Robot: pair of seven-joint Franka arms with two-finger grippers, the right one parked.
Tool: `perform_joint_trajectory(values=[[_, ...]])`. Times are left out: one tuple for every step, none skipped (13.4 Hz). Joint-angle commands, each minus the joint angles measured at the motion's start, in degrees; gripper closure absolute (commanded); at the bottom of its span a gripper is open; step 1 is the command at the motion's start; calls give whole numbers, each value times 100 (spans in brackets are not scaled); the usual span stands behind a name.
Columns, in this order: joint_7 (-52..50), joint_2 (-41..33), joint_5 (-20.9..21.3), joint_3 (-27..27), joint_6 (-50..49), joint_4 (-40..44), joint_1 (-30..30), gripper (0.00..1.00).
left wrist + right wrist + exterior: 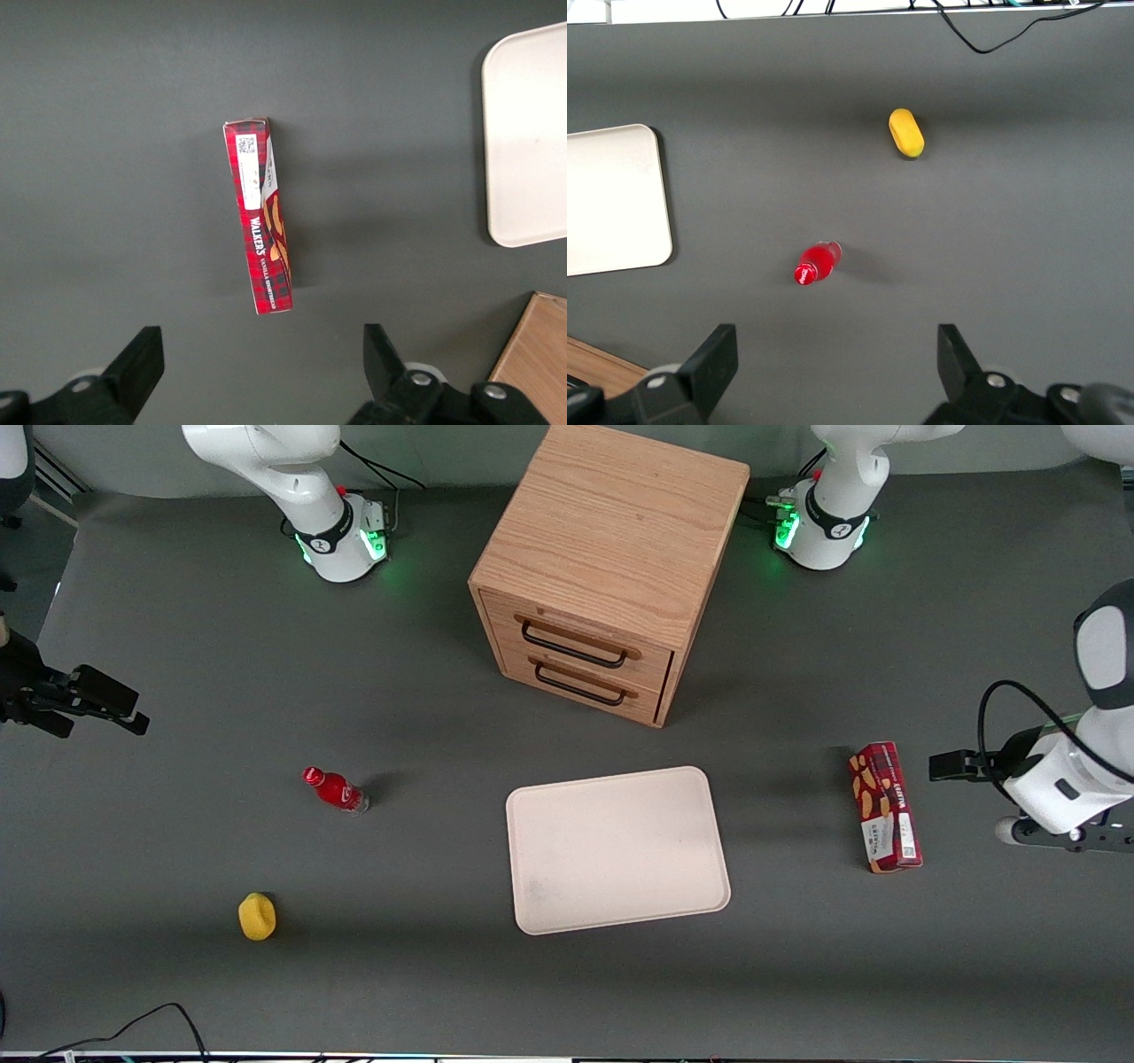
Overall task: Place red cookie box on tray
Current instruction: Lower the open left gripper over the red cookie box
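The red cookie box [886, 806] stands on its long narrow side on the grey table toward the working arm's end, its long side running toward the front camera. The cream-white tray [617, 850] lies beside it nearer the table's middle, apart from it, with nothing on it. The box [261, 221] and a tray corner [532, 133] also show in the left wrist view. My left gripper [263, 345] is open and empty, held high above the table, with the box ahead of its fingertips and not between them. The working arm's wrist [1063, 788] hovers beside the box.
A wooden two-drawer cabinet [611, 567] stands farther from the front camera than the tray. A small red bottle [335, 790] and a yellow object [257, 917] sit toward the parked arm's end. A black cable [159, 1019] lies at the front edge.
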Motion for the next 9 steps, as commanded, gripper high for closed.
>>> perform_joint_trajectory(values=[[92, -74, -63, 36, 163, -269, 17, 0], [92, -57, -63, 36, 241, -356, 17, 0], [83, -56, -63, 36, 424, -470, 17, 0], [83, -56, -63, 36, 522, -541, 17, 0], [92, -48, -63, 36, 610, -620, 43, 0], [92, -48, -63, 36, 828, -838, 78, 0], [101, -65, -63, 45, 1318, -1214, 113, 0], [92, -74, -63, 54, 1853, -1601, 122, 0], [5, -48, -63, 62, 2294, -1883, 122, 0]])
